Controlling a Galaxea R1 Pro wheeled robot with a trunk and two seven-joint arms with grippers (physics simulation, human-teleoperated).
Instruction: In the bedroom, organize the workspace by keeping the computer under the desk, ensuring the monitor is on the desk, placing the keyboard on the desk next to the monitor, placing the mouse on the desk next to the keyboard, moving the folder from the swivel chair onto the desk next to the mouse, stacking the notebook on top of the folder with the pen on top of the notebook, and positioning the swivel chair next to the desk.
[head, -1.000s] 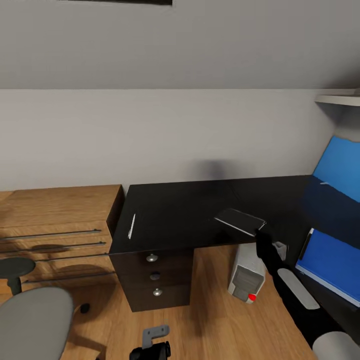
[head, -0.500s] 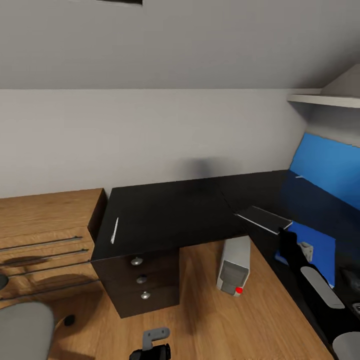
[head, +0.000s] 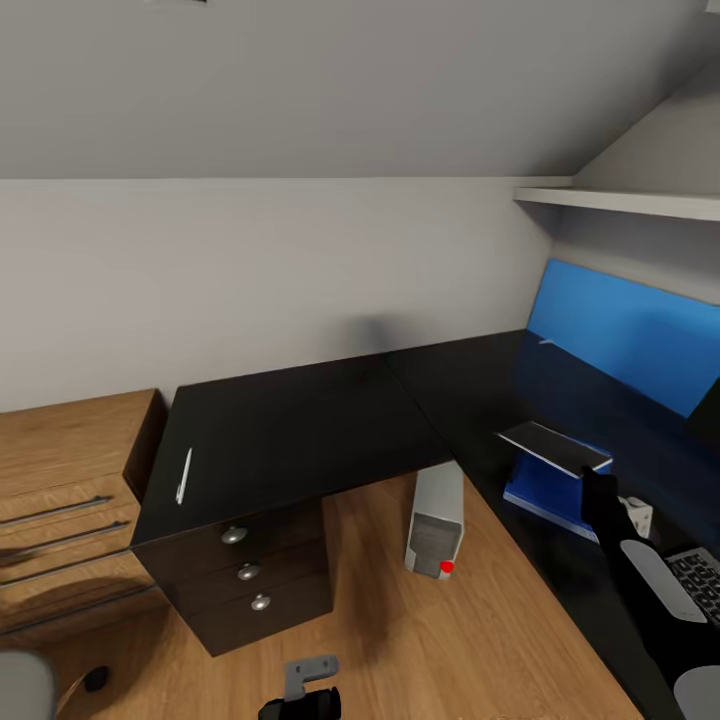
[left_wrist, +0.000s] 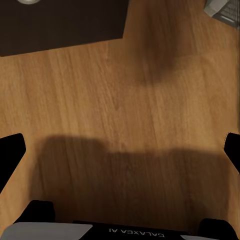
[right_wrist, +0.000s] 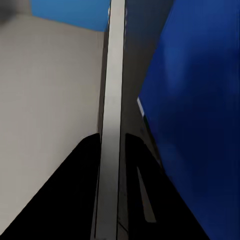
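A sloped grey ceiling and pale wall rise behind the desk (head: 300, 430), whose black L-shaped top runs from a light wooden dresser (head: 60, 450) round to a blue back panel (head: 620, 340). The pen (head: 184, 474) lies on the desk near the edge closest to the dresser. The computer (head: 435, 518) stands on the wooden floor beside the desk's three-drawer unit (head: 245, 575), leaning under the desk top. A blue folder (head: 545, 490) lies flat on the desk in front of the back panel, and part of the keyboard (head: 700, 580) shows on the desk to the right of the folder. The right gripper (head: 590, 470) is clenched on a thin grey notebook (head: 553, 447), holding it level above the folder; in the right wrist view the notebook (right_wrist: 111, 125) runs edge-on between both fingers (right_wrist: 82, 165). The left gripper (left_wrist: 120, 145) hangs over bare floor by the drawer unit, fingers spread wide and holding nothing.
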